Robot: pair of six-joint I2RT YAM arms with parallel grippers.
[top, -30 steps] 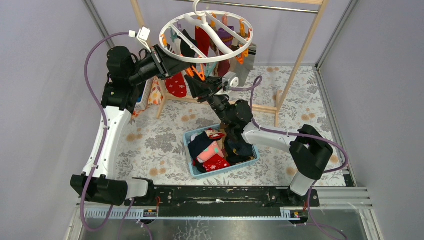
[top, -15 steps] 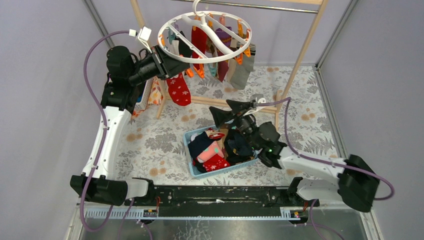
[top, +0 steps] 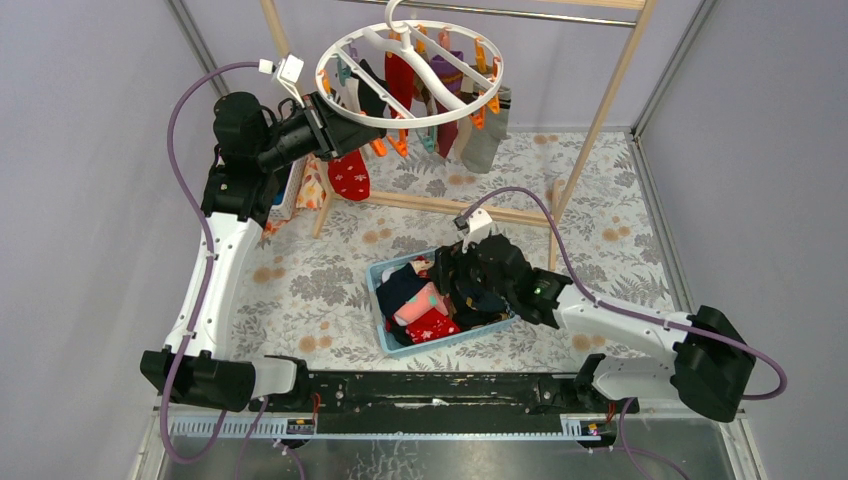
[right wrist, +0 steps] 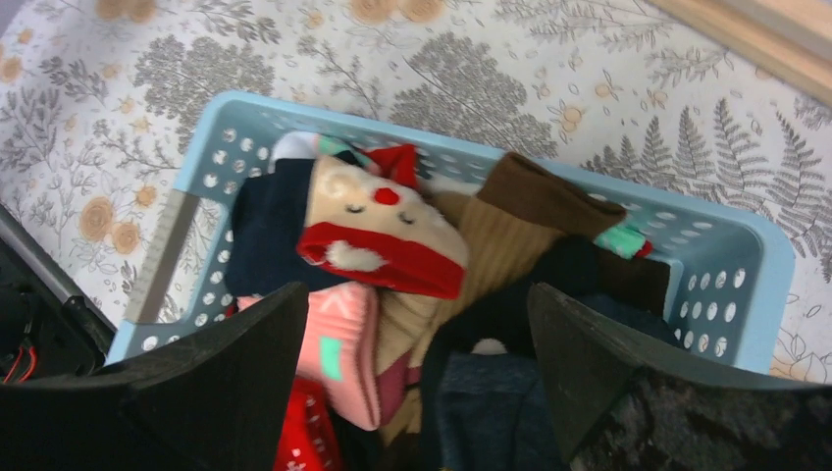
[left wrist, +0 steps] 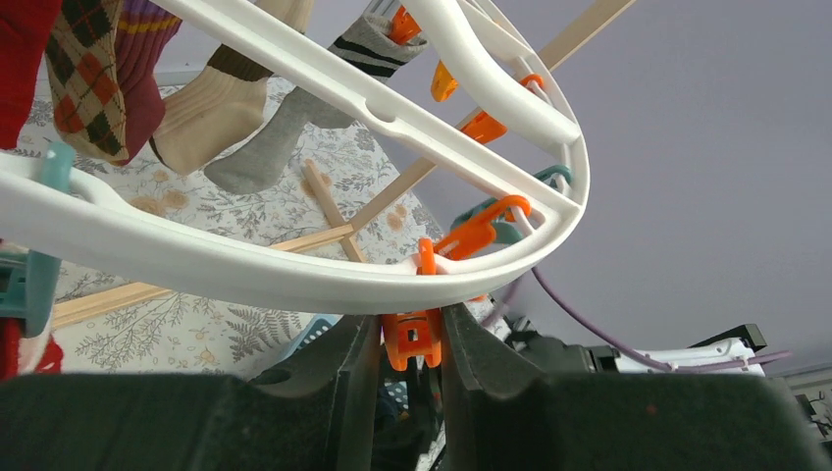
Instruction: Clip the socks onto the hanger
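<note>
Left gripper [left wrist: 408,334] pinches orange clip [left wrist: 413,349] on hanger [left wrist: 294,285]; right gripper [right wrist: 417,304] wide above socks [right wrist: 383,231].

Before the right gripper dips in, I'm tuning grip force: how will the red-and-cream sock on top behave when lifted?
The red-and-cream sock looks crumpled and soft, so probably floppy and light. Lying on other socks in the basket, it may drag a neighbour along.

A robot lab cell: grey panel walls [top: 80,200], metal corner posts [top: 193,35], arms [top: 215,270] bolted to a rail [top: 430,388].
</note>
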